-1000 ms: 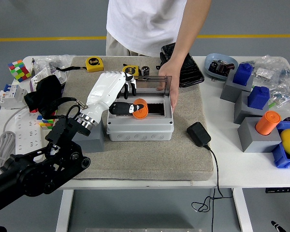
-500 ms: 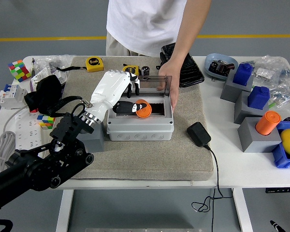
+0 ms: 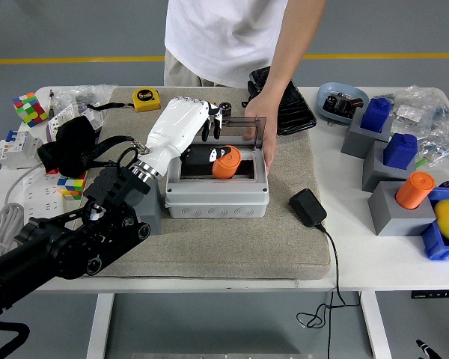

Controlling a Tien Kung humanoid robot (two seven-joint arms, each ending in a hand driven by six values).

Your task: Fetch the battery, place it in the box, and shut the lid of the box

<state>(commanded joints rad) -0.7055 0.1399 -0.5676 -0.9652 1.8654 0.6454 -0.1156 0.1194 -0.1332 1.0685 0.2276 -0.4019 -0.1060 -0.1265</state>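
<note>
While the left hand (image 3: pixel 185 129) holds the orange battery (image 3: pixel 226 161) in curled fingers over the open grey box (image 3: pixel 217 191), the likely slip is a release onto the rim or at a tilt, so the battery sits proud and blocks the lid (image 3: pixel 243 130), which a person's hand (image 3: pixel 260 123) steadies upright at the far side. It seems to stand at a tilt, though the black fingertips hide part of it.
</note>
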